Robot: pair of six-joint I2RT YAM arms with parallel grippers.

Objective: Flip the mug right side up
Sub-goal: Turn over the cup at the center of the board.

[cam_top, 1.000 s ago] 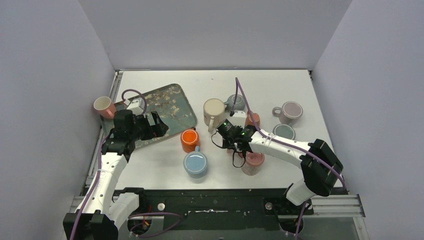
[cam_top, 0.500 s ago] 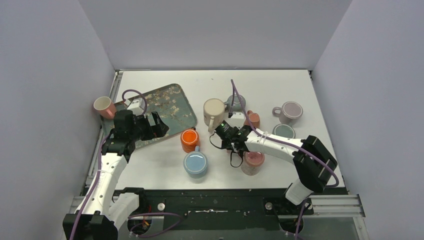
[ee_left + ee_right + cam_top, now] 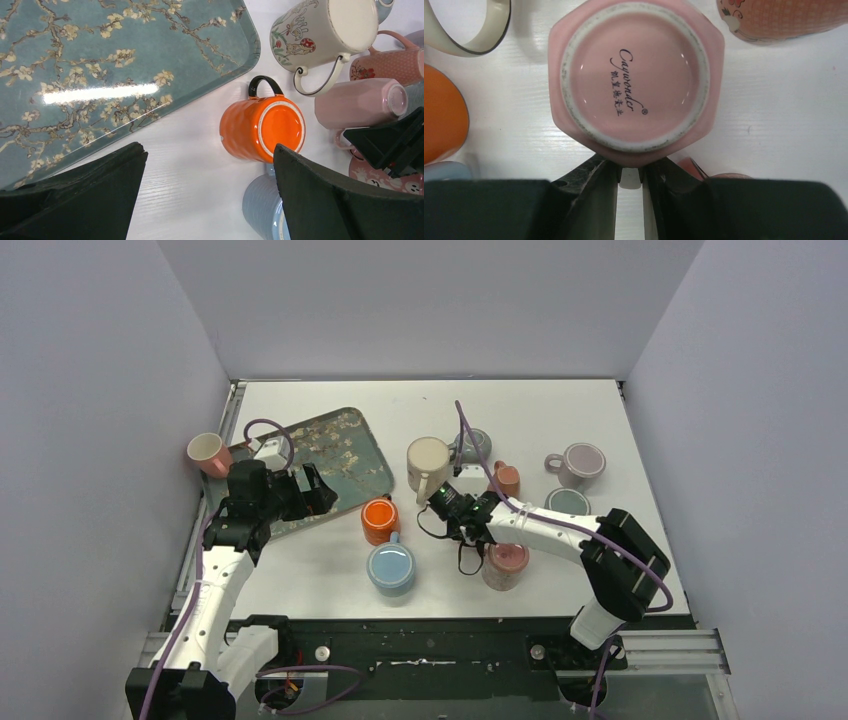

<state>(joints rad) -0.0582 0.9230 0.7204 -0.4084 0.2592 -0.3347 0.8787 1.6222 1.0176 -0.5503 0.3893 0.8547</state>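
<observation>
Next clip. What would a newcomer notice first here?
The upside-down pink mug fills the right wrist view, its stamped base facing the camera, with the right gripper shut on what looks like its handle. In the left wrist view the orange mug stands out, just off the corner of the blossom tray, with the open left gripper above it.
</observation>
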